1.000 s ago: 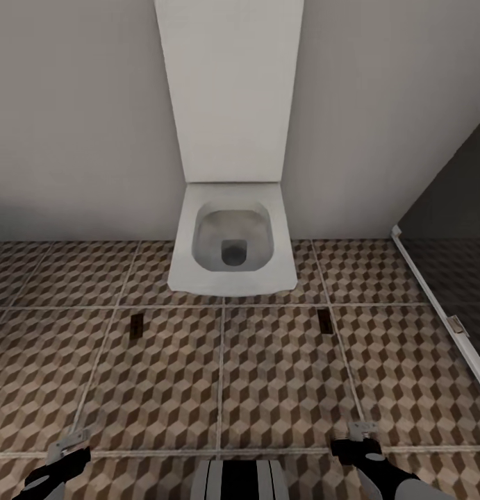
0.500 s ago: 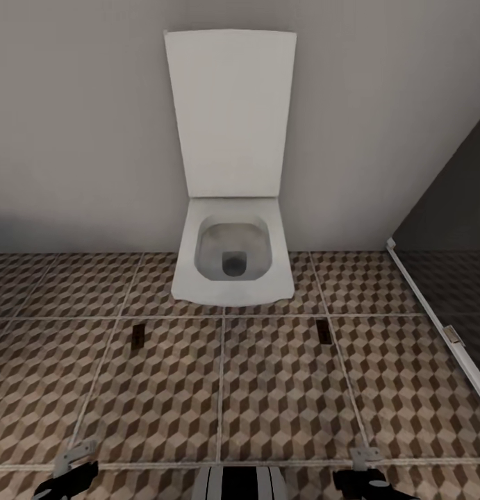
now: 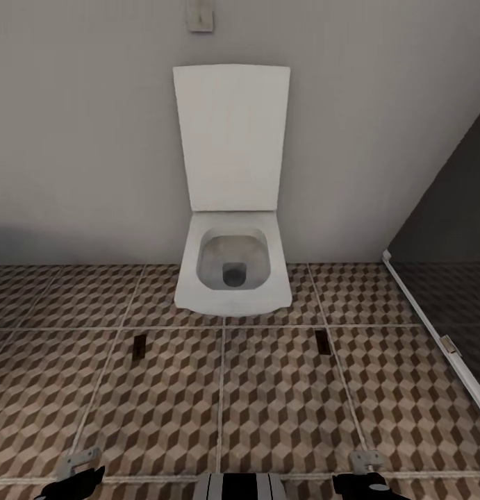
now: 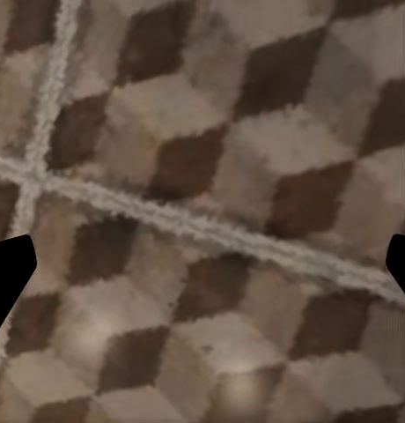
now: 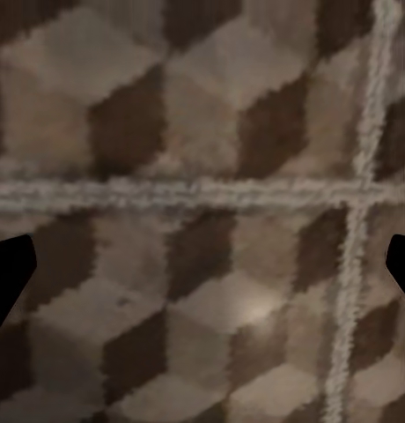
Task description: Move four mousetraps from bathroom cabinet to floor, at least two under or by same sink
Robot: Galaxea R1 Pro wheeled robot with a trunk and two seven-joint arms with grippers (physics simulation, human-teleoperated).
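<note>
Two small dark brown flat rectangles lie on the cube-patterned bathroom floor (image 3: 219,403), and both look like mousetraps. One mousetrap (image 3: 138,346) is to the front left of the toilet and the other mousetrap (image 3: 323,342) to its front right. My left gripper (image 3: 78,469) and right gripper (image 3: 365,465) hang low at the near edge of the head view, well short of both traps. Both wrist views look down on floor tiles (image 4: 211,203) (image 5: 202,194). The black fingertips (image 4: 9,273) (image 5: 9,273) stand wide apart with nothing between them. The cabinet and the sink are out of view.
A white toilet (image 3: 233,278) with its lid upright (image 3: 231,139) stands against the grey wall ahead. A small wall plate (image 3: 199,15) sits above it. A dark glass panel with a white bottom frame (image 3: 434,333) runs along the right side.
The whole head view has shifted, so the camera moved: the toilet looks smaller and lower, the wall plate has come into view, and both grippers sit lower in the frame.
</note>
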